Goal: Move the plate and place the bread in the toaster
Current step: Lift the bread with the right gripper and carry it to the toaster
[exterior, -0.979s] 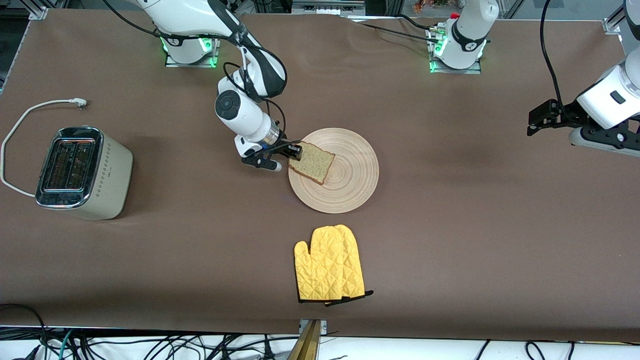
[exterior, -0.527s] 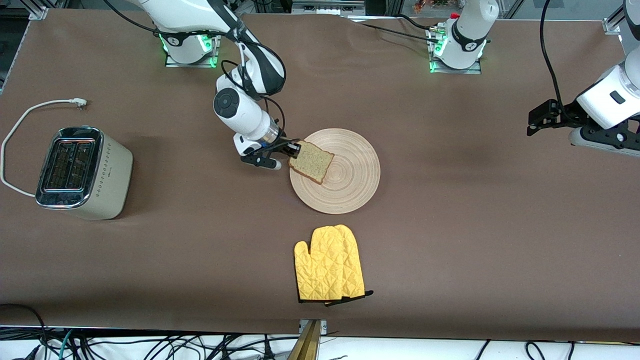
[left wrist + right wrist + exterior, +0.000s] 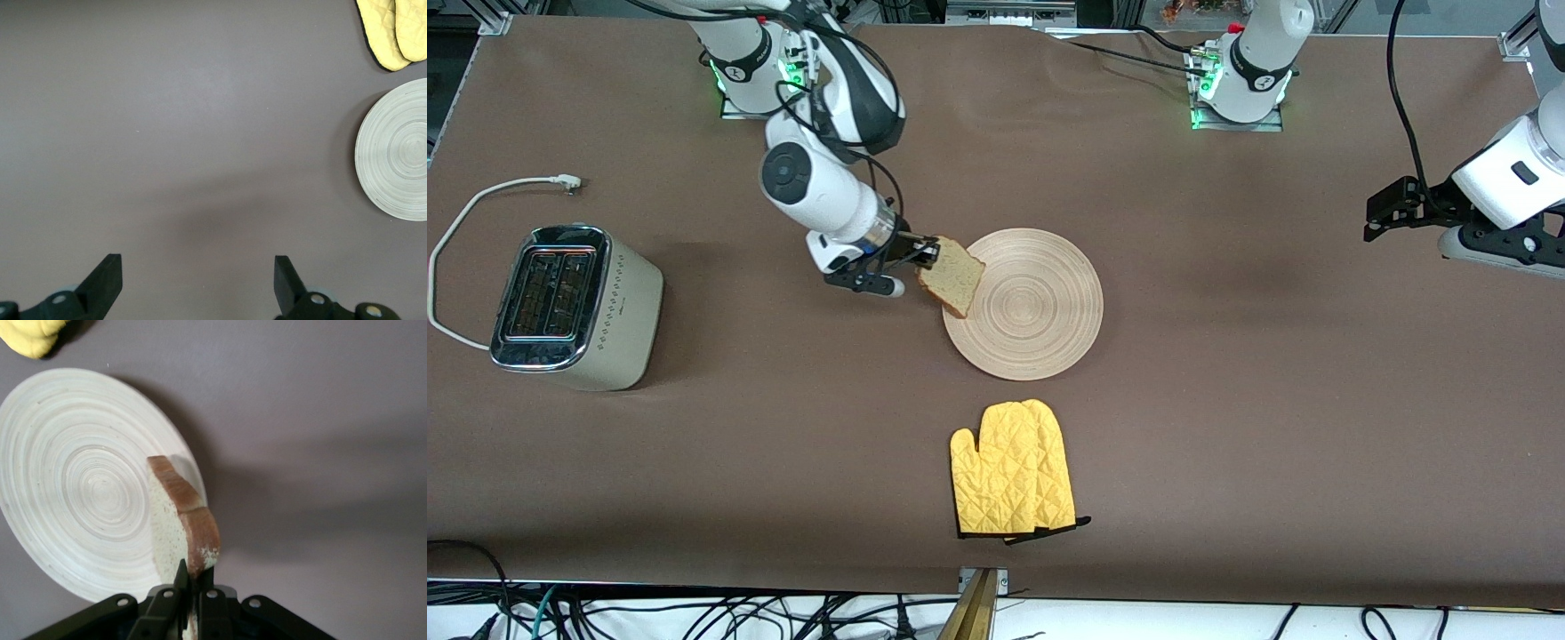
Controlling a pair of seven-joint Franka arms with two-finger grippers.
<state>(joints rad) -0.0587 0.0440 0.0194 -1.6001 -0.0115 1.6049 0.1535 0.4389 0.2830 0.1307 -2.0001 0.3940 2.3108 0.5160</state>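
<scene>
front view: the squarish slice of speckled tan bread with a brown crust [image 3: 951, 276] is up off the round, flat, light-wood plate with ring grooves [image 3: 1040, 311], tilted on edge over the plate's rim toward the right arm's end of the table. the right gripper [image 3: 927, 255] pinches it by one edge. the cream-white two-slot toaster with a chrome top [image 3: 569, 307] stands well apart at that same end, both slots empty, so the carry and the drop into a slot are judged to remain. whether the plate has had its move cannot be told. a yellow quilted oven mitt [image 3: 1009, 471] lies nearer the camera than the plate. the left gripper [image 3: 1385, 213] waits over bare table at the left arm's end.

left wrist view: the left gripper's fingers [image 3: 107, 280] stand wide apart, holding nothing, above the brown table; the plate [image 3: 397, 160] and mitt [image 3: 393, 30] show at the edge.

right wrist view: the right gripper's fingers [image 3: 210, 603] are closed narrow on the crust of the bread [image 3: 177, 523], which hangs clear above the plate [image 3: 73, 487].
</scene>
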